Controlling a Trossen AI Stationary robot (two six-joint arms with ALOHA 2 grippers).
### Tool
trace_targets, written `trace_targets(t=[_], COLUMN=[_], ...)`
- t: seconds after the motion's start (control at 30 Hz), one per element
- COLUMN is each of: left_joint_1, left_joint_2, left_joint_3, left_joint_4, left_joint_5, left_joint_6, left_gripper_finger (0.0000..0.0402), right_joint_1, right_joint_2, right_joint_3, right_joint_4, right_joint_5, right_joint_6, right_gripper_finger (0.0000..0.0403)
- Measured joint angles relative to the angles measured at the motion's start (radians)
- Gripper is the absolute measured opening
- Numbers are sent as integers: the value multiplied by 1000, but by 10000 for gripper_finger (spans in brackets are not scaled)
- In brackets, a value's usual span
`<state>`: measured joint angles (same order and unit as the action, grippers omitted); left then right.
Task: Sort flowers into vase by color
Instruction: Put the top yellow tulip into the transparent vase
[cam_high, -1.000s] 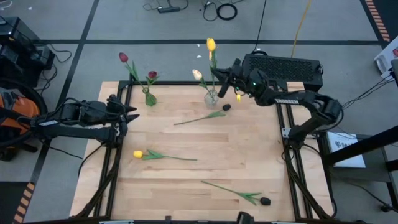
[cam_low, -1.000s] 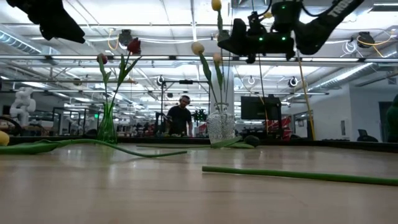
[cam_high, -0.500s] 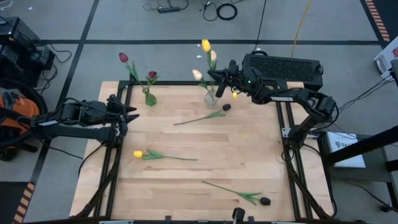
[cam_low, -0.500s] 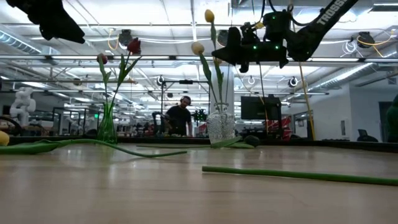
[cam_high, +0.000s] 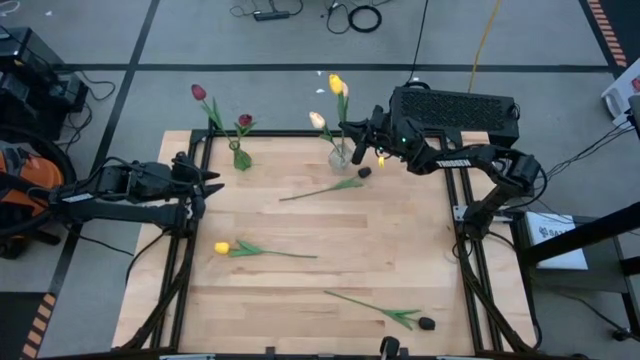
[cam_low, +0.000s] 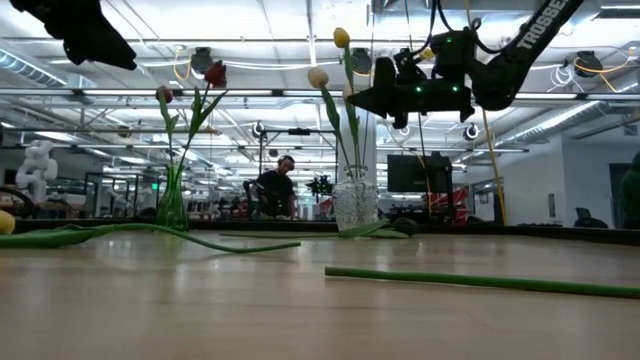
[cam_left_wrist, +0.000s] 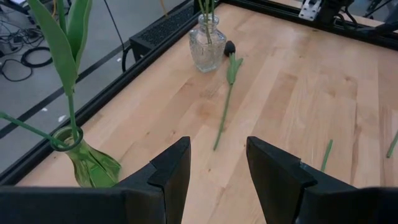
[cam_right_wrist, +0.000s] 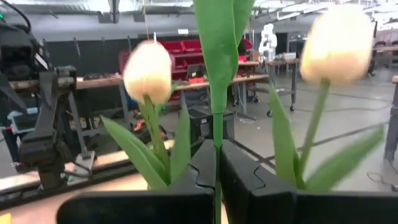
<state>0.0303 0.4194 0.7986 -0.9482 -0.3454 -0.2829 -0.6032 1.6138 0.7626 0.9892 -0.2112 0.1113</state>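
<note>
The right hand (cam_high: 357, 138), pinching a yellow tulip (cam_high: 337, 84) by its stem, has lowered it into the clear vase (cam_high: 340, 156) beside the cream tulips (cam_high: 317, 120). Release is likely next. The left hand (cam_left_wrist: 214, 168) waits, spread, near the green vase (cam_high: 241, 158) on the tabletop (cam_high: 300, 300).

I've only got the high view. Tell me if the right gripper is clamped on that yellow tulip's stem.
Observer: Yes. In the right wrist view the right gripper is shut on the yellow tulip, pinching its green stem.
Operator: Give me how it sits against the clear vase.
Observer: In the low view it stands upright, with its stem running down into the clear vase.
Operator: Report the left gripper.
Observer: In the left wrist view the left gripper is open, with nothing between its fingers.
</note>
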Motion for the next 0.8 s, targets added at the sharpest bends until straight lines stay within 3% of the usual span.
trace_targets(t=[0.5,0.8], left_joint_1=[0,0], left_joint_2=[0,0], left_joint_3=[0,0], left_joint_4=[0,0], left_joint_5=[0,0], left_joint_6=[-1,-1], left_gripper_finger=[164,164], right_joint_1=[-6,-6], right_joint_2=[59,71], right_joint_3=[-20,-20], right_joint_4=[4,10], right_joint_5=[0,4], right_joint_6=[-7,7], right_gripper_finger=[1,28])
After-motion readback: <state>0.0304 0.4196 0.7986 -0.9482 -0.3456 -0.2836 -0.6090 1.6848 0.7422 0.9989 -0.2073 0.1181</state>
